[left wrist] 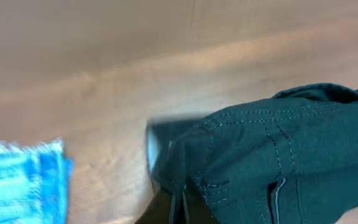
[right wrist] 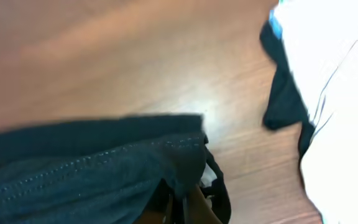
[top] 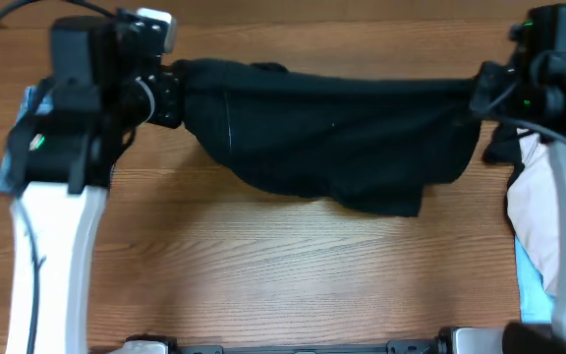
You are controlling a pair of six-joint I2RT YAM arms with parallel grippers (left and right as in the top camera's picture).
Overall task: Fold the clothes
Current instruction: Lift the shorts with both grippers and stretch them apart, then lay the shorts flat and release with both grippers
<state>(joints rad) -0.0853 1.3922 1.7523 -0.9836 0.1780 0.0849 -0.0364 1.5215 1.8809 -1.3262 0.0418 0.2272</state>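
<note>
while the left gripper [top: 165, 95] and right gripper [top: 481, 90] each pinch closed on an end of the black shorts [top: 332, 138], stretched between them over the table [top: 293, 265], aim for even tension and lower both ends together.

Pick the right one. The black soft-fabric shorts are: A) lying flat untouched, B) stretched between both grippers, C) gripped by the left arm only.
B: in the overhead view the black soft-fabric shorts span from the left gripper to the right gripper, each shut on one end.
</note>
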